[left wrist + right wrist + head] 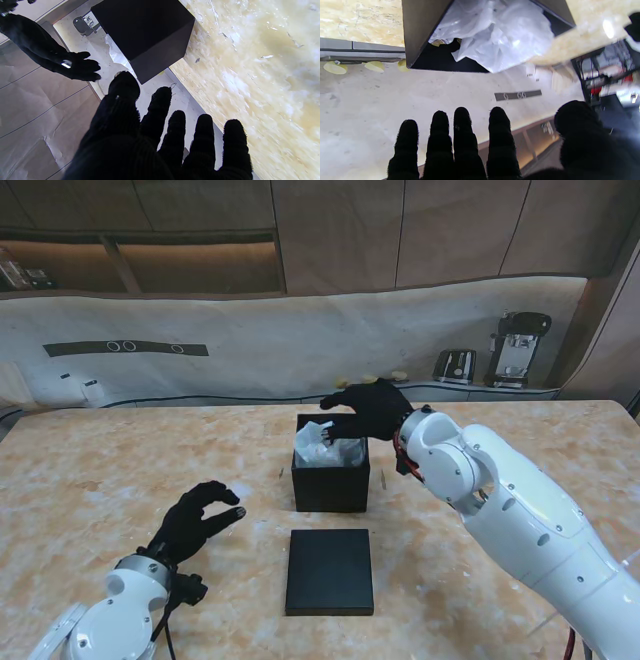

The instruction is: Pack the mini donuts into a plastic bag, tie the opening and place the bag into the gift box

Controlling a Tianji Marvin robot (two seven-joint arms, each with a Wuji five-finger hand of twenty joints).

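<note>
Left hand (198,518): fingers apart, holding nothing, well above the table (100,470), well to the left of the box (331,475).

Lid (330,571): flat on the table, to the right of the left hand and nearer to me than the box.

Bag (318,444): inside the open box, plastic bunched up and poking past the rim. Donuts barely visible; tie not discernible.

Right hand (368,410): hovers just over the box's far rim, fingers spread, gripping nothing.

Risk: protruding plastic could stop the lid seating, or snag on a fingertip and lift the bag out.
</note>
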